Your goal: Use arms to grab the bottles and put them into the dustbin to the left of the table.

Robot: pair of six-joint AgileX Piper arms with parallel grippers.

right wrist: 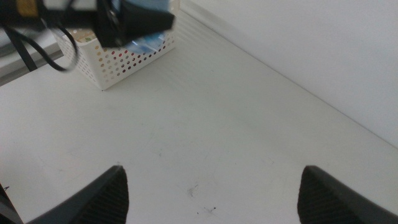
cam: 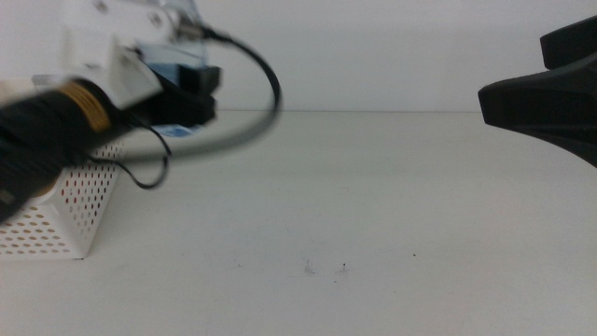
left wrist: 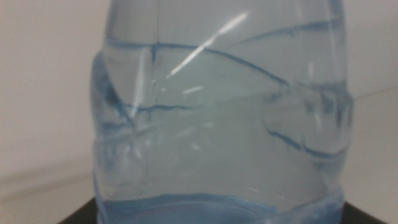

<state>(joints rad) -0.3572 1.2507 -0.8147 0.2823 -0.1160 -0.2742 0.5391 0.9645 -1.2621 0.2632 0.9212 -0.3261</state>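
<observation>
The left claw (cam: 191, 93) pinched the clear water bottle (left wrist: 217, 118) just right of the dustbin (cam: 70, 219) at nine o'clock on the surface (cam: 354, 205), bin not yet beneath it, while the right claw (right wrist: 211, 186) waited spread at three o'clock.

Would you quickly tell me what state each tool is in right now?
Left tool: closed on the clear water bottle, above the table just right of the dustbin.
Right tool: open, holding nothing, above the table.
</observation>
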